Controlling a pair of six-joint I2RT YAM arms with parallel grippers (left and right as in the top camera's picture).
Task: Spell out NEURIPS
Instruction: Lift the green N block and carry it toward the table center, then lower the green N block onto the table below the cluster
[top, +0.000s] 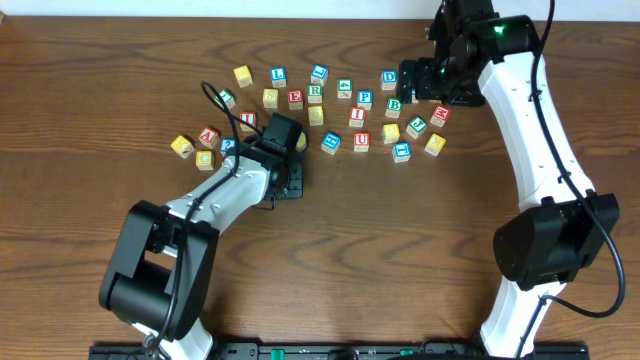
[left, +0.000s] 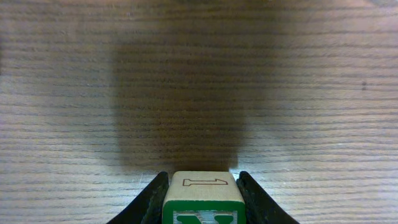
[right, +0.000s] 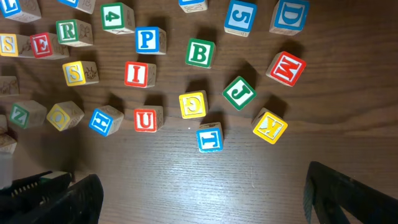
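Left end effector (left: 203, 178) clamps green N cube (left: 203, 200); bare surface (left: 186, 74) toward 12 o'clock. Right end effector (right: 200, 191) wide open; blue T cube (right: 209, 137) nearest, 12 o'clock.

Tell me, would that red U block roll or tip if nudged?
The red U block would probably slide rather than roll, since it is a flat-sided cube. It looks wooden, so it is likely stiff and light. It might bump the blue block beside it.

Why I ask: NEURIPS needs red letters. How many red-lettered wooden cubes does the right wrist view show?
4: red E wooden cube upper left, red I cube centre-left, red U cube just below it, tilted red M-or-W cube at right. Cubes cropped at the frame edges may hide more.
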